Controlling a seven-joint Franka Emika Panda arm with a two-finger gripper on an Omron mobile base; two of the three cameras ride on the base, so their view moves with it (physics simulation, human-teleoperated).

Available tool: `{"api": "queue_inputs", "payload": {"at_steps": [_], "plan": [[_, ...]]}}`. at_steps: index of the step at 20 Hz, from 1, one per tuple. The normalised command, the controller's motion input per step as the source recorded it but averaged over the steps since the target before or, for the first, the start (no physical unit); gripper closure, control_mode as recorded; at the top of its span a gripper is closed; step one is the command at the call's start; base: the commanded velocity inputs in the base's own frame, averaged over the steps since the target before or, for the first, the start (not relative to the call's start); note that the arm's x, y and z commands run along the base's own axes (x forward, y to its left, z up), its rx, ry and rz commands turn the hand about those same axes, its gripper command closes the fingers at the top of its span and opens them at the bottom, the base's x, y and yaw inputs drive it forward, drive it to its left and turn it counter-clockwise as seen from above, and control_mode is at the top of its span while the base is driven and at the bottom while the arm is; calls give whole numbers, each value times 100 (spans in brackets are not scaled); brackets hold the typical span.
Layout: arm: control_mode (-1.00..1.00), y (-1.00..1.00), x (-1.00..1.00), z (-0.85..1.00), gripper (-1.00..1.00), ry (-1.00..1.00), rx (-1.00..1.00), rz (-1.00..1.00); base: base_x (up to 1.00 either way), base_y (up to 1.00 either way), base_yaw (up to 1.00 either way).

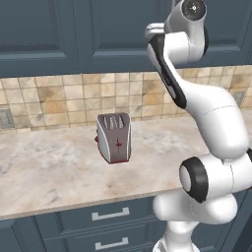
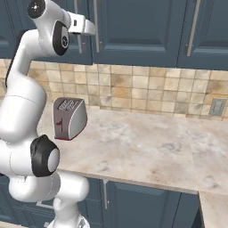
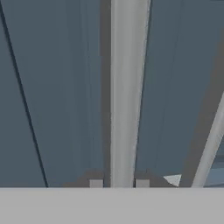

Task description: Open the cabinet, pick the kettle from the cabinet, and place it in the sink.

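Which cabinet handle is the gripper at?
Above the counter with the toaster runs the dark blue-grey cabinet. The gripper straddles one long vertical silver handle, the nearest to the toaster's side, unlike the free handle further right.

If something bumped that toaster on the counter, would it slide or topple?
The toaster sits upright and flat, so it probably doesn't tip easily. Its shiny metal shell looks rigid and likely slick on the smooth stone counter, so a low push might slide it.

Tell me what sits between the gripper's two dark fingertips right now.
The dark blue-grey cabinet's long vertical silver bar handle runs between the gripper's fingertips, seen in the hand view.
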Motion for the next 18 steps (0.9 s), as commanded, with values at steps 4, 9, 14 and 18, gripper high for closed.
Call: {"api": "queue_inputs", "payload": {"at_steps": [4, 9, 14, 18], "plan": [[-100, 0, -44, 0, 100, -2, 14, 0, 0, 0, 0], [-100, 0, -51, 1, 100, -2, 8, 0, 0, 0, 0], [-100, 1, -53, 2, 100, -1, 0, 0, 0, 0, 0], [-100, 6, -52, 0, 100, -1, 0, 0, 0, 0, 0]]}}
